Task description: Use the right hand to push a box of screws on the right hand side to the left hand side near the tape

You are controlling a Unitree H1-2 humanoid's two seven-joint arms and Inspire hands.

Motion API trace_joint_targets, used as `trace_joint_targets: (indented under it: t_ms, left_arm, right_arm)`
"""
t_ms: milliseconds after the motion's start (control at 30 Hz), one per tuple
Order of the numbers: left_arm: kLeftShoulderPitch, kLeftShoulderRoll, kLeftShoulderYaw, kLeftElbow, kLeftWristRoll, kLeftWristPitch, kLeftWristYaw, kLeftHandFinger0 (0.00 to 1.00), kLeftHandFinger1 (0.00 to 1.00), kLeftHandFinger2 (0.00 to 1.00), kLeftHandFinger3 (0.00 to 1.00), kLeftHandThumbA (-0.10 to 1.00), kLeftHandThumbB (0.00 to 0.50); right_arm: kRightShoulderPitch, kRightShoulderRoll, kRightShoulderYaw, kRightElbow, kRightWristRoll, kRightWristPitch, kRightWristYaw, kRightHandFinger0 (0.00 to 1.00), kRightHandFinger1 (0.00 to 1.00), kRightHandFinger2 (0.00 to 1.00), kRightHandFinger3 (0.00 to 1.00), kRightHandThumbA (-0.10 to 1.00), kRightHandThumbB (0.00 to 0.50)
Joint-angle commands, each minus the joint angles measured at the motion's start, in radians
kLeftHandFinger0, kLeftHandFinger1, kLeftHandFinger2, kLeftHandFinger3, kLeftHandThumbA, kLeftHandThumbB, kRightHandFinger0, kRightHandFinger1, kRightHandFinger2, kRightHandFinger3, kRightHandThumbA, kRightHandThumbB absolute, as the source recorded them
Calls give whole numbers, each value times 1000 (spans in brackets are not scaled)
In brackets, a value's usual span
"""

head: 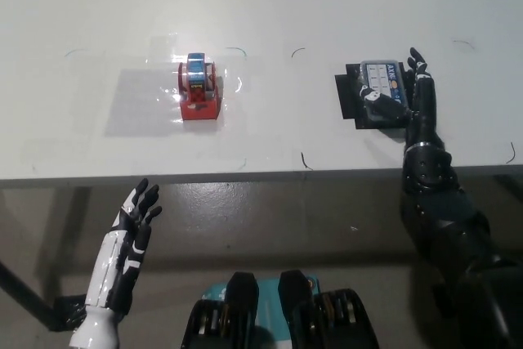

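Closest to the camera, the left hand (135,217) is hanging out below the table edge at the lower left, over the floor, fingers spread apart and holding nothing. It's well away from everything on the table (270,6).

Moving up, the black right arm comes in from the bottom right and reaches over the table's front edge. The right hand (418,96) sits flat against the right side of the box (382,91), fingers stretched out and pointing away from the robot, not wrapped around anything. Looks like the thumb side is touching the box, though it's hard to tell exactly how much contact there is.

The box itself is on the right part of the table, a dark thing with a pale label on top, lying on a black mat (350,100) that sticks out on its left.

The tape (199,91), a red dispenser with a blue-ish roll, is over on the left half of the table, well apart from the box, on a shiny clear patch.
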Motion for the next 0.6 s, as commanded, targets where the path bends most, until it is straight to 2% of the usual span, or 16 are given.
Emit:
trace_joint_targets:
  t_ms: [0,367,400,567]
  left_arm:
    - [-19,7,7,-23,-6,-44,2,1000,1000,1000,1000,902,173]
    - [-16,13,7,-28,-24,-58,-8,1000,1000,1000,1000,914,177]
    - [-18,12,6,-22,-25,-66,-9,1000,1000,1000,1000,912,179]
    - [-16,11,8,-35,-14,-56,-3,1000,1000,1000,1000,914,185]
  right_arm:
    - [-42,55,6,-24,25,-48,14,1000,1000,1000,1000,1000,133]
    - [-60,111,-3,-16,43,-41,3,1000,1000,1000,1000,1000,148]
    - [-60,121,-17,-21,61,-60,7,1000,1000,1000,1000,1000,133]
    - [-81,166,-95,-28,150,-62,40,1000,1000,1000,1000,1000,119]
